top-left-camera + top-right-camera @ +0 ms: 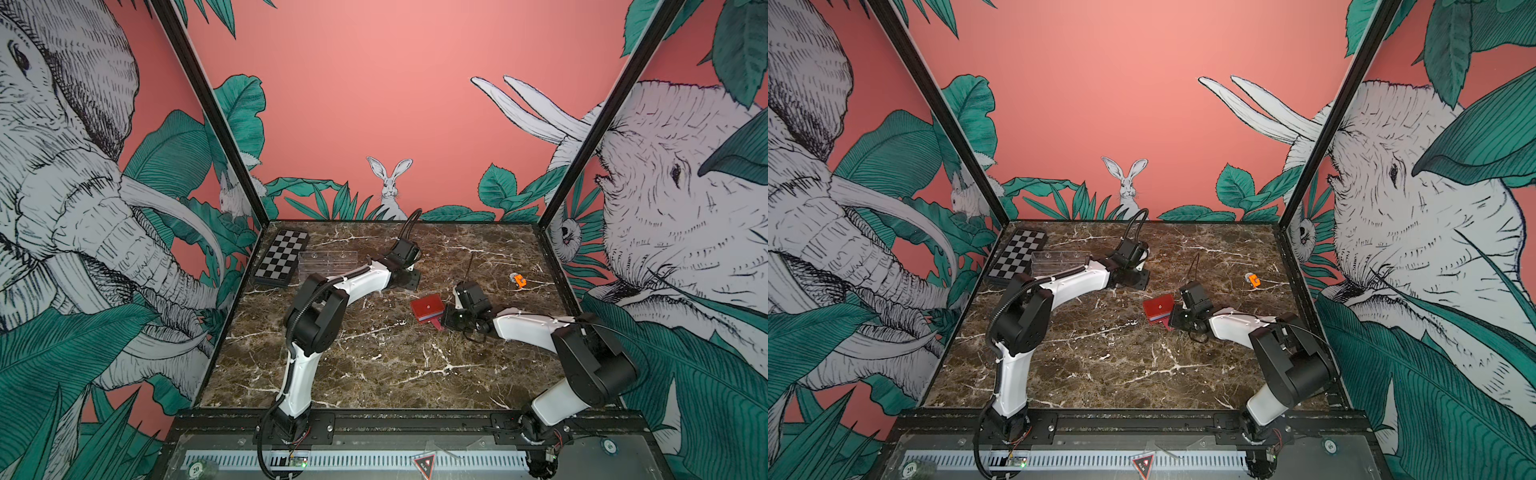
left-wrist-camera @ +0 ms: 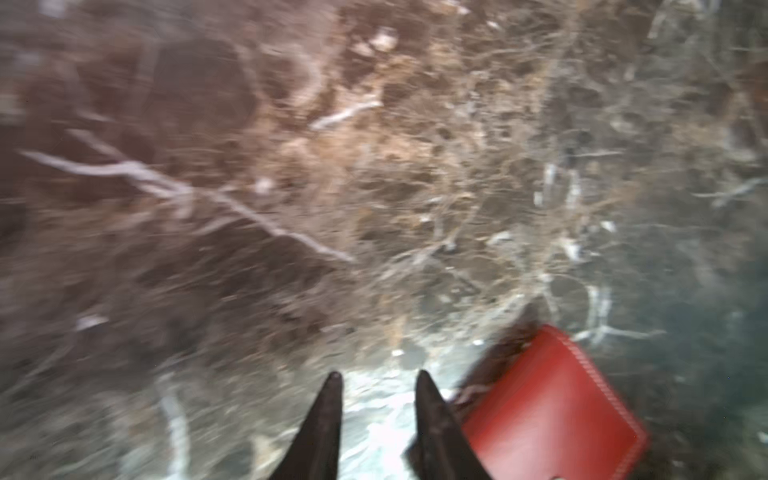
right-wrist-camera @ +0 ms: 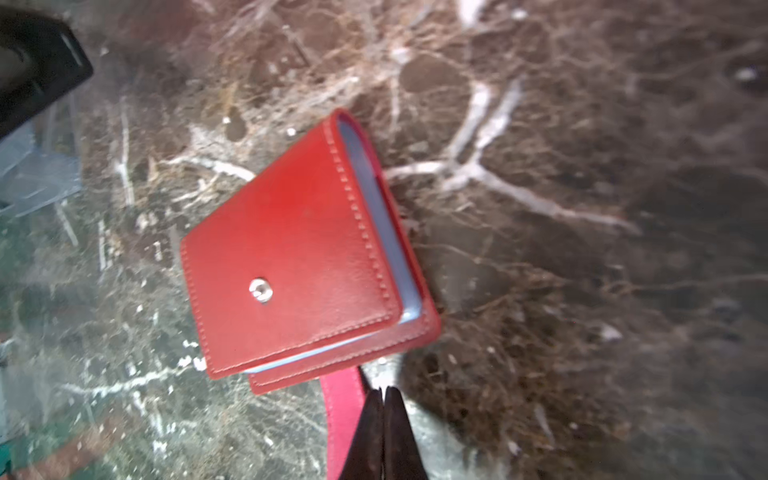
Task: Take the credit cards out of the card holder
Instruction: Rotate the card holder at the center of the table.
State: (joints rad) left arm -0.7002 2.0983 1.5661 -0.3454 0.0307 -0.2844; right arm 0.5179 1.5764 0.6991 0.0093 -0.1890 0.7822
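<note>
Below, veined marble table (image 1: 374, 374) (jungle-mural walls (image 1: 415, 104)).

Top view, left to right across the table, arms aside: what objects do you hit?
checkered board → clear acrylic rack → red card holder → small orange object

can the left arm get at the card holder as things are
Probably yes: the left gripper, jaws apart, is right beside the card holder with bare table between; the shut right gripper is at its snap tab end.
</note>
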